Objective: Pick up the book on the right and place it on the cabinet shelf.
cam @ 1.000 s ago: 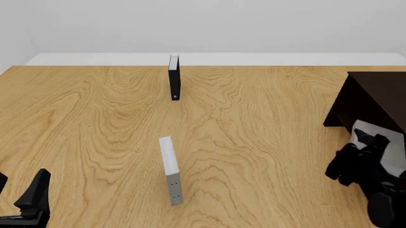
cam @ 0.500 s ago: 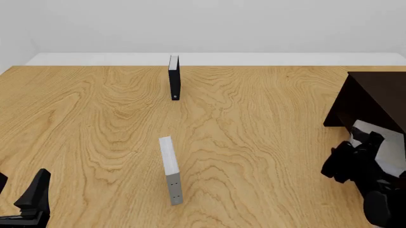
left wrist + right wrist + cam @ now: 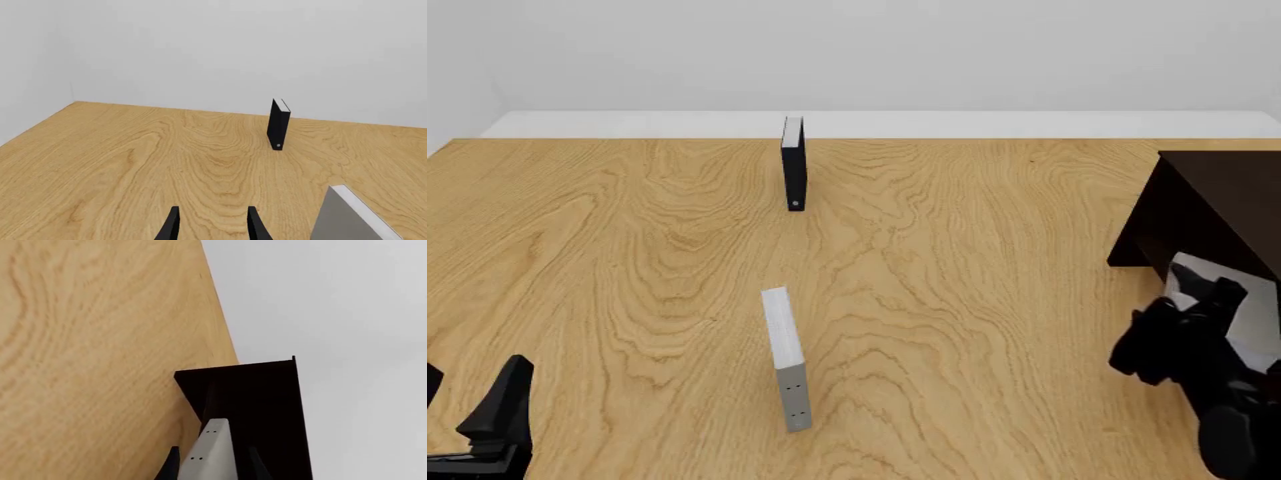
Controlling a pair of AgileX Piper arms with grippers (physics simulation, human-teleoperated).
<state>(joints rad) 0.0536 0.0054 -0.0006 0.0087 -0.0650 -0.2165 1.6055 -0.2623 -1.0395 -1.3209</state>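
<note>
Both right fingers [image 3: 175, 465] clamp the book [image 3: 208, 455] at the cabinet shelf [image 3: 267, 410] edge; left fingers [image 3: 172, 227] parted.

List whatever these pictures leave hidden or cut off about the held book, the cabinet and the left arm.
- Book: front view, mostly covered by the right gripper; right wrist view shows only its spine end.
- Cabinet: cut off by the right edge in the front view; shelf interior too dark in the right wrist view.
- Left gripper: cropped at the front view's corner; only its fingers show.
</note>
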